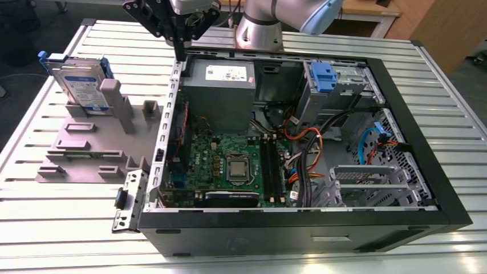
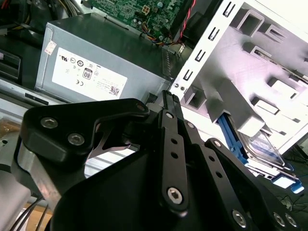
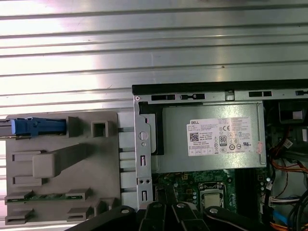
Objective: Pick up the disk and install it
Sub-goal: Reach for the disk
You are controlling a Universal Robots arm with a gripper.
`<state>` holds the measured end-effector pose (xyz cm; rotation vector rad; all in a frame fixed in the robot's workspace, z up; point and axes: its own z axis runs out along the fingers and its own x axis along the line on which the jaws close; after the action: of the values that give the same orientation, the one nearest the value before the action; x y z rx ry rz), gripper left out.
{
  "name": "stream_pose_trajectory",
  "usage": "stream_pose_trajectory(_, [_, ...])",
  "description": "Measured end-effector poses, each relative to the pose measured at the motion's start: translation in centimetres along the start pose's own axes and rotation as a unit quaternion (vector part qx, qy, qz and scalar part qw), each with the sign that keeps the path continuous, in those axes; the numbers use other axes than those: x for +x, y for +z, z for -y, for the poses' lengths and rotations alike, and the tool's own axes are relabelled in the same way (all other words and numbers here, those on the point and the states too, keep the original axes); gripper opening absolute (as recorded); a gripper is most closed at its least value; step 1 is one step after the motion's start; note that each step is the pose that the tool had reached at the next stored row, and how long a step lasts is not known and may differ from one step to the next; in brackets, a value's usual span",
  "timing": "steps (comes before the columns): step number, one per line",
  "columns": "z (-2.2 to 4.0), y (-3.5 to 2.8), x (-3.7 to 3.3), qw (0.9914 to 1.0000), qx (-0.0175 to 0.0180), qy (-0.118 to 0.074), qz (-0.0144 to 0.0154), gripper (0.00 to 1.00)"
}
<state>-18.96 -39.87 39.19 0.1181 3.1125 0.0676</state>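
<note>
Spanning ribbed metal table (image 1: 437, 74), sitting under claw (image 1: 180, 55): open computer case (image 1: 430, 191). Hovering closed, gripping nothing. Standing upright in grey fixture (image 1: 84, 154), well apart from claw, toward exterior view's left: disk (image 1: 80, 85).

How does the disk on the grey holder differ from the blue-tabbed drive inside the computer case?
The disk stands on edge in the grey holder, outside the case; the blue-tabbed drive sits in a bay inside it. The disk shows a labelled face; the drive shows mainly its blue tab. Both carry blue plastic parts.
</note>
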Motion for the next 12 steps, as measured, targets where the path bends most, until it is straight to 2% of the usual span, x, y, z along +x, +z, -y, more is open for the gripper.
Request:
stream_pose_trajectory(9, [0.0, 0.0, 0.02, 1.0, 0.0, 0.0, 0.0, 0.11])
stream_pose_trajectory(12, [0.02, -0.01, 0.24, 1.0, 0.0, 0.0, 0.0, 0.11])
